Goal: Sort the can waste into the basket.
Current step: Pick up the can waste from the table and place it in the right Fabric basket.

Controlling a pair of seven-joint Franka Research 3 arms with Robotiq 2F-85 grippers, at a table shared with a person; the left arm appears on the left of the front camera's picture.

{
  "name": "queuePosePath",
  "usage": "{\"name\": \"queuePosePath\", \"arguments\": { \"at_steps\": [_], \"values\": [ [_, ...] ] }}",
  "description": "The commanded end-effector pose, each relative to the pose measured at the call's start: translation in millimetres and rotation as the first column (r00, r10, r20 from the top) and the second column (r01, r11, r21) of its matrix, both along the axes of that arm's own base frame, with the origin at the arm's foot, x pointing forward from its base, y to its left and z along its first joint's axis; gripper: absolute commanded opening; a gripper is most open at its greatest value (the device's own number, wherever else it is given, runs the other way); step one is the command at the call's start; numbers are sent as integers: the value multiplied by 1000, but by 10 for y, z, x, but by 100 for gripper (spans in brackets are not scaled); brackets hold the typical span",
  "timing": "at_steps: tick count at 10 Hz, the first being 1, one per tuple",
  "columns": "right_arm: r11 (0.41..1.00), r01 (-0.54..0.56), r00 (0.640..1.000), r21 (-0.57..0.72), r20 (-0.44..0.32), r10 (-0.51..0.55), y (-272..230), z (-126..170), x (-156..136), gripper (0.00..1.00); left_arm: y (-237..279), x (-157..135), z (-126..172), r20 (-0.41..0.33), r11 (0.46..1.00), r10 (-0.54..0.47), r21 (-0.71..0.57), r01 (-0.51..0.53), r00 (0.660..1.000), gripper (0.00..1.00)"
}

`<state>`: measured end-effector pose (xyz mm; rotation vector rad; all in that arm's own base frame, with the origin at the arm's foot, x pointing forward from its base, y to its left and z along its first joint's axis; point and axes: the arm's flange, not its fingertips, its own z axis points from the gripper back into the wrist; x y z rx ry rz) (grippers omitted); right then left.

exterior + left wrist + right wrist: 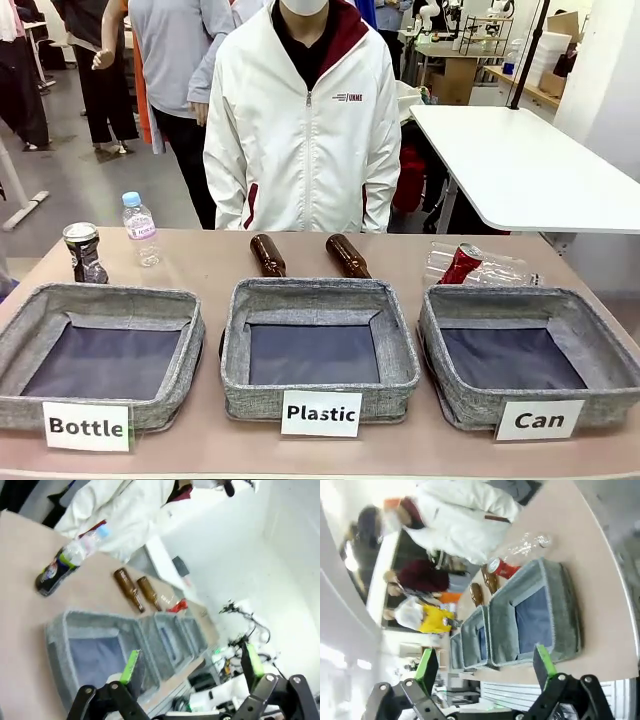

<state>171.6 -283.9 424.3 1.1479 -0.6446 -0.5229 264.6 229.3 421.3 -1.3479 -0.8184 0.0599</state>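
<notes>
Left gripper [191,662]: green-padded fingers spread wide, nothing between them, hanging above the table's [200,262] left end.

Right gripper [485,664]: fingers likewise far apart and holding nothing, up over the right end, near the Can basket [470,395].

Red can [461,264]: lies tilted on the table at far right, just behind the Can basket's back rim, close against a crushed clear bottle [505,269]; cannot tell whether leaning on it or only beside it.

Dark can [84,252]: stands upright at far left, behind the Bottle basket [100,405], next to an upright clear bottle with a blue cap [140,228]. Well apart from the Can basket.

Three grey baskets in a row along the near edge: Bottle at left, Plastic basket [320,395] in the middle, Can at right, dark lining bare in each.

Two brown bottles [268,254] [347,256]: lying just behind the Plastic basket.

Person in a white jacket [305,130]: standing at the far side, arms down.
</notes>
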Motion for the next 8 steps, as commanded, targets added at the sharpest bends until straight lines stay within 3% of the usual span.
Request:
{"name": "queuePosePath", "arguments": {
  "at_steps": [1,3,4,6,7,8],
  "values": [
    [996,-39,999,83,8,39,383,-445,170,100,-447,195,-94,12,999,-13,-36,13,1000,100],
    [995,-26,1000,93,17,25,442,-510,171,100,-355,410,-20,-3,998,-14,-65,14,1000,100],
    [997,-18,1000,76,12,17,414,-506,164,100,-370,515,-140,-27,997,-23,-73,21,999,100],
    [998,-27,1000,56,3,27,443,-487,220,100,-387,397,-189,-52,999,-9,-53,6,999,100],
    [995,-30,999,98,-15,32,58,-491,301,100,-385,448,-171,-98,1000,17,-13,-19,995,100],
    [995,-30,999,98,-15,32,58,-491,301,100,-375,479,-251,-70,996,-18,-86,12,997,100]
  ]
}}
